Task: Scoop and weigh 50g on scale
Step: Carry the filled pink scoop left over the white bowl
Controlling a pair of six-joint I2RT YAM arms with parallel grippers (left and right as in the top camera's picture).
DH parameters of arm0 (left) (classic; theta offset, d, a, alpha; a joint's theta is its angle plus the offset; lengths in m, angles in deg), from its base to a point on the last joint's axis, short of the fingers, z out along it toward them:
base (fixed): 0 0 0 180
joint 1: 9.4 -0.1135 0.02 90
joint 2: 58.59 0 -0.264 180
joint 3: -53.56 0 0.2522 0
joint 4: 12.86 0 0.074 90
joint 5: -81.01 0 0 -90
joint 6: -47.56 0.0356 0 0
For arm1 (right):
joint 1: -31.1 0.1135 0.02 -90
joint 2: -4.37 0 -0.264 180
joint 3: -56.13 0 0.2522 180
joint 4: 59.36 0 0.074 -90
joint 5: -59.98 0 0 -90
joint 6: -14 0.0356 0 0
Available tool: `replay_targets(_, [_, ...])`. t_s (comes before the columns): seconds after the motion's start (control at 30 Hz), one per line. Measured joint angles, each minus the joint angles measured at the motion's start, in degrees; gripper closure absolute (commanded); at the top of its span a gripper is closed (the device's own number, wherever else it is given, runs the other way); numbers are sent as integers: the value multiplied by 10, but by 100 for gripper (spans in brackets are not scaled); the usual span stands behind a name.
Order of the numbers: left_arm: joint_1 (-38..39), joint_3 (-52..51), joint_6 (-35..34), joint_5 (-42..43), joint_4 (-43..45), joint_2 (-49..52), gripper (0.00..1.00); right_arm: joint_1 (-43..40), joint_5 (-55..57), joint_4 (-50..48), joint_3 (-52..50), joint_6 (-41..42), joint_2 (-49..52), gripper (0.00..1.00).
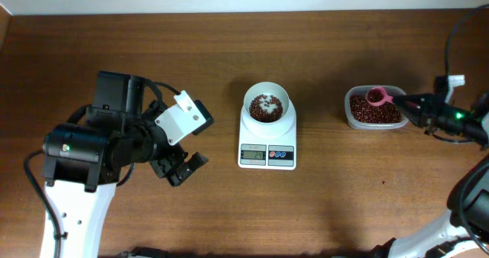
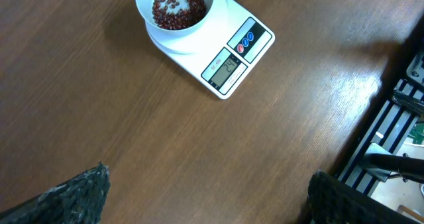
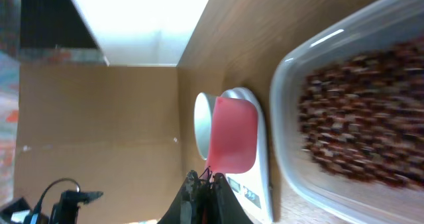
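Observation:
The white scale [image 1: 267, 145] stands at mid-table, its round bowl [image 1: 283, 104] holding a thin layer of red-brown beans [image 1: 265, 110]. My right gripper [image 1: 403, 100] is shut on the handle of a pink scoop [image 1: 377, 97], which hangs over the clear tub [image 1: 348, 109] of beans [image 1: 378, 114]. In the right wrist view the scoop [image 3: 233, 134] sits just ahead of the gripper [image 3: 209, 181], beside the tub [image 3: 286, 85]; what is inside the scoop is hidden. My left gripper [image 1: 186, 167] stands open left of the scale, nothing between its fingers. The left wrist view shows the scale [image 2: 232, 55] and bowl [image 2: 149, 15] beyond the gripper [image 2: 209, 184].
The table's far edge runs along the top of the overhead view. Right of the table's edge, a black frame with cables [image 2: 397, 131] shows in the left wrist view. The left arm's white and black body [image 1: 99, 147] takes up the table's left side.

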Motion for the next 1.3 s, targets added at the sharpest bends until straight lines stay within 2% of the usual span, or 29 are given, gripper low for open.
replay_targets(0.5, [0,0,0,0,0,0,1,272,-53,-5,0,1,0,96])
replay_targets(0.83, [0,0,0,0,0,0,1,336,-51,-177,-4,116,0,96])
replay_targets(1.0, [0,0,0,0,0,0,1,374,37,-261,-5,129,0,96])
replay_targets(1.3, [0,0,0,0,0,0,1,443,276,-217,51,133,-14,96])
